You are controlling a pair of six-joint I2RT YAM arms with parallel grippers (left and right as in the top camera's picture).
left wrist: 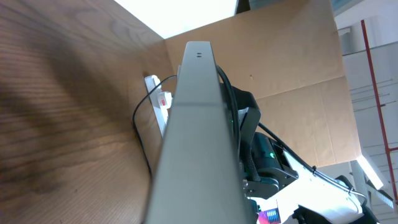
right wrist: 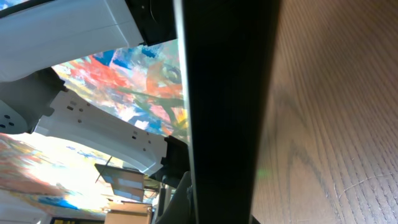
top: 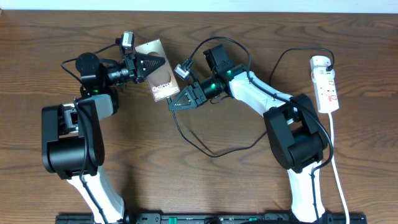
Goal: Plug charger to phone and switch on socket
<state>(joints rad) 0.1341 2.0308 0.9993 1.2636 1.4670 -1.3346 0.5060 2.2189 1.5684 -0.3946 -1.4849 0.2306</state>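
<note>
Since the phone looks stiff, slick and light, my left gripper clamps its flat faces, closed on it. Just beside it, my right gripper sits at the phone's free end. Whether it pinches the limp charger behind its tip, the best hold, I cannot tell.

The dark brown, wood-grained tabletop carried little. Well out from the right pincer, on its outer side, a narrow white power strip with small red marks lay flat. A thick white cord trailed from its near end along the wood towards the arm bases. A long thin black cable lay in a loose loop on the wood, just back from the right pincer. The flat bronze-brown phone at the left pincer was held clear of the tabletop.
</note>
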